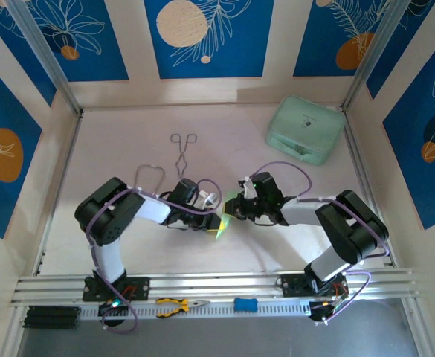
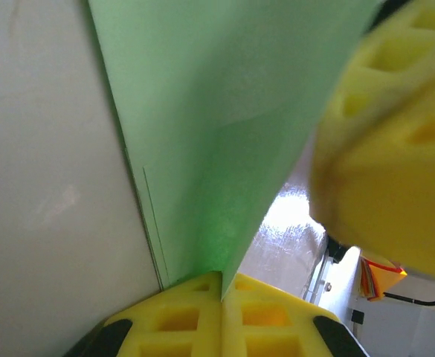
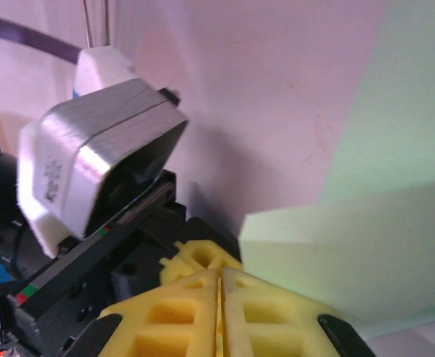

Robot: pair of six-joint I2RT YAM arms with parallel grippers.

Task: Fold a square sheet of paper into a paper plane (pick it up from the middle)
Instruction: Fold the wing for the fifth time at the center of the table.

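The two arms lean in toward each other in the middle of the desk [image 1: 128,141], and their tips almost meet. Between them is the paper [image 1: 227,216]. It is thin and light green, and it is lifted up off the desk, standing on its edge with a fold in it. The left claw [image 2: 222,286] is shut tight on the bottom edge of the paper. Its two yellow fingers [image 2: 180,320] press together with the paper nipped in the crack between them, and the green sheet goes up and away from there. The right claw [image 3: 218,297] is open just a little, with its yellow fingers close to each other. The paper sits just beside its right finger and goes behind it, but I cannot tell if this claw has really got a pinch of it. From the left arm's camera, one fat yellow finger of the right claw looms very close to the paper on the right side. From the right arm's camera, I can see the grey and white camera [image 3: 98,163] on the left arm very near. Far back on the right of the desk sits a mint-green case [image 1: 306,130] with round corners. Metal tongs [image 1: 182,152] lie toward the back, left of the middle. On the rail at the front lie some pliers [image 1: 178,304] with yellow handles.
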